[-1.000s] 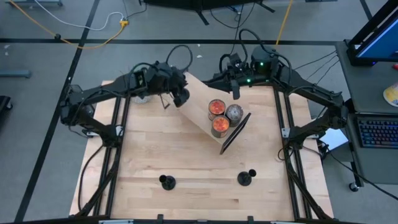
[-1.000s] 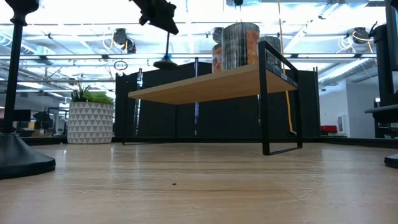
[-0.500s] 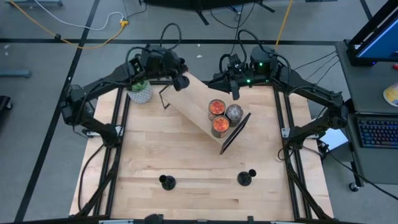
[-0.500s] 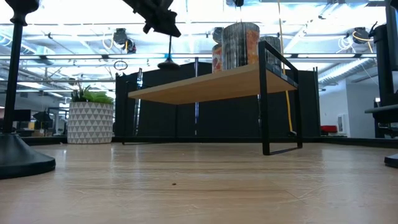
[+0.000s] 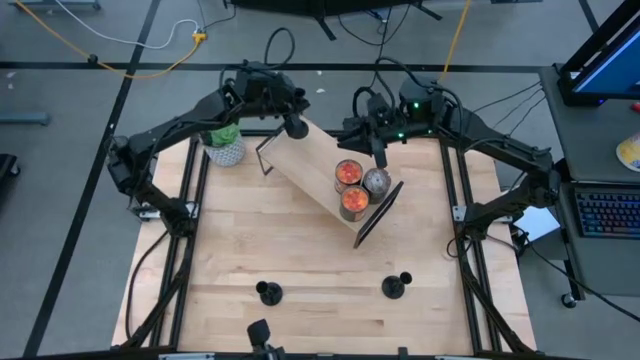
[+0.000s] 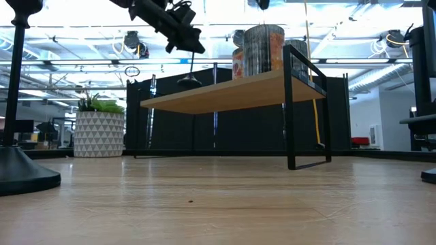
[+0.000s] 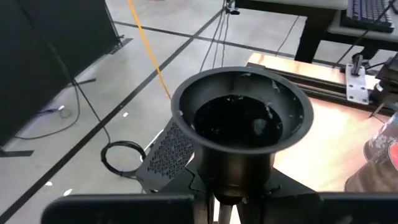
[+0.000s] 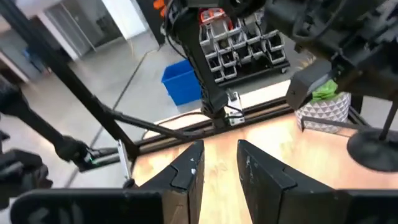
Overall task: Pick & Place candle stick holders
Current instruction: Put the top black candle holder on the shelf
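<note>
A: Wood-plank table [image 5: 300,250], light grain, w/ a raised shelf [image 5: 320,170] on black metal legs set diagonally near the far edge. Count on holders?

B: 3 candle stick holders, all black. 2 stand on the table near the front edge, well apart: front-left holder [image 5: 268,293] and front-right holder [image 5: 395,287], each w/ round flat base and thin stem. 3rd, the held holder [image 6: 189,80], is at the shelf's far-left end.

A: Touching the shelf?

B: In the low view its base sits right at the shelf top; contact can't be confirmed. Stem runs up into the left gripper [image 6: 185,37], which is clamped on it near the top. Left wrist view looks at a slant into the flared top cup [image 7: 242,118], matte black, round, w/ the fingers closed on the stem just under it.

A: Right arm?

B: Right gripper [image 8: 217,165] hangs above the shelf's far end, holding nothing, fingers parted w/ a narrow gap.

A: Other stuff?

B: 3 cans [image 5: 356,186] clustered on the shelf's right end, 2 w/ orange tops, 1 silver. 1 white patterned planter [image 5: 225,150] w/ green plant by the table's far-left corner.
</note>
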`<move>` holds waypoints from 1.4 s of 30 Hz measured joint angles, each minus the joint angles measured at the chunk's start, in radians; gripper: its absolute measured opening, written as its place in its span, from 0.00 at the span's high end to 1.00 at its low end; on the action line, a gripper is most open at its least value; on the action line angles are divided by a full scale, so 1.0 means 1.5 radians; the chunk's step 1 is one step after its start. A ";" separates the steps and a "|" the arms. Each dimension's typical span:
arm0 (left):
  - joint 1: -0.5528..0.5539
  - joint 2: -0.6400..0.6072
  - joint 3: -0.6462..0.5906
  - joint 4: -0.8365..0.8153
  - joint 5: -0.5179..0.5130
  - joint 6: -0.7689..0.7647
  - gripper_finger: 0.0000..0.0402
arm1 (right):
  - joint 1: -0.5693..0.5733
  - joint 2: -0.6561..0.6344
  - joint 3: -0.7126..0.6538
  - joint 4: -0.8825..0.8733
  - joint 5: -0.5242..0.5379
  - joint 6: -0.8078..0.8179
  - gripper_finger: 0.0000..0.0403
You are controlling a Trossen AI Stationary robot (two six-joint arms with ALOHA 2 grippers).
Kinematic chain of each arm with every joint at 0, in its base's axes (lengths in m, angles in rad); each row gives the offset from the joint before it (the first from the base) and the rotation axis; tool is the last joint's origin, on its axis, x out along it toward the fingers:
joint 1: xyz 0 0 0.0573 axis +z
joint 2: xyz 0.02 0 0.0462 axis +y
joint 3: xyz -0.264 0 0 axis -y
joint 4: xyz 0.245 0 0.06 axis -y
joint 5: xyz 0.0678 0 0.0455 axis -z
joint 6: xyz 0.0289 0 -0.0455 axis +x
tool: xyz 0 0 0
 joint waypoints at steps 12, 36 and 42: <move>0.017 0.039 0.000 0.032 0.049 -0.010 0.90 | 0.000 -0.066 -0.008 -0.126 0.144 -0.159 0.77; 0.046 0.082 0.000 0.041 0.056 0.008 0.90 | 0.000 -0.322 -0.379 0.131 0.213 -0.047 0.77; 0.048 0.089 0.000 0.037 0.077 0.007 0.90 | 0.000 -0.339 -0.396 0.158 0.213 -0.037 0.77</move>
